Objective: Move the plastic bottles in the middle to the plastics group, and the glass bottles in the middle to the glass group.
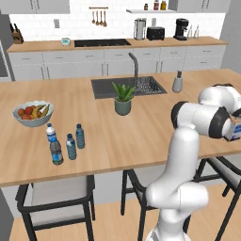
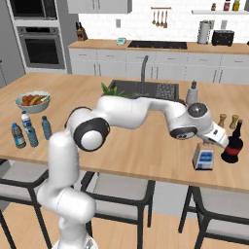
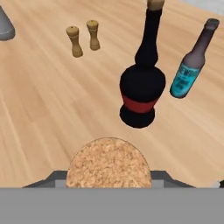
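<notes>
Jaws: part-closed around corked bottle (image 3: 108, 162), axis upright. Glass group, black bottle (image 3: 142, 87) and brown bottle (image 3: 192, 61), just ahead on bench (image 3: 43, 109).

Island counter (image 1: 141, 127): light wood with visible grain. On it, left of the sink (image 1: 128, 87), which is dark grey: four water bottles (image 1: 66, 143), blue-capped, with bodies from clear to dark grey-blue; a pale grey bowl (image 1: 33, 113) with red, orange and yellow fruit. Before the sink, a green plant in a grey-green pot (image 1: 123, 106). Right of the sink: black bulbous bottle (image 3: 142, 87) with red band; dark brown bottle (image 3: 192, 61) with turquoise label; two tan wooden shakers (image 3: 83, 39); speckled tan cork top (image 3: 108, 162).
</notes>
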Tool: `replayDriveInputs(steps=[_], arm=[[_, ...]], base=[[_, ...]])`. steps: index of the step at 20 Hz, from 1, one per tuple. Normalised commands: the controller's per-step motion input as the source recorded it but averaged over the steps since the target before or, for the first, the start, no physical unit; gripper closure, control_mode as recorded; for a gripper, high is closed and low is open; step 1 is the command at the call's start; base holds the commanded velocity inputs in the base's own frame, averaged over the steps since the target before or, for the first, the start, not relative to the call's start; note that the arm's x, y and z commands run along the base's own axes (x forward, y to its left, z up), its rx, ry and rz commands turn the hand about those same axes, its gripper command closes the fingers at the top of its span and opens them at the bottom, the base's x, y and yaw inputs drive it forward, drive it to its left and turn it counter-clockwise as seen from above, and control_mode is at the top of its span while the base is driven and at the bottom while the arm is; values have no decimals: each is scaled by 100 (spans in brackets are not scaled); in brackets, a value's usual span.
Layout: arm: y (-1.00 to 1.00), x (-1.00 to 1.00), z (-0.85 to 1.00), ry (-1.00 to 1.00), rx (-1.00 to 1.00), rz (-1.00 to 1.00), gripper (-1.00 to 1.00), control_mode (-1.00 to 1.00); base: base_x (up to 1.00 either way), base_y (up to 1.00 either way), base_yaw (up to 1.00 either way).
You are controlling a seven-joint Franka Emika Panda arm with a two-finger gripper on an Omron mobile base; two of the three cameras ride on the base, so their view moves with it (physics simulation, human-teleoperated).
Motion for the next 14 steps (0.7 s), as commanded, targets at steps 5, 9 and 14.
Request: replayDriveInputs(steps=[5, 9, 14], arm=[[-41, 0, -18, 0, 0, -3, 100, -100], [-28, 10, -11, 0, 0, -2, 100, -100], [-17, 14, -10, 0, 0, -3, 100, -100]], base=[[0, 0, 0], [0, 0, 0], [0, 0, 0]])
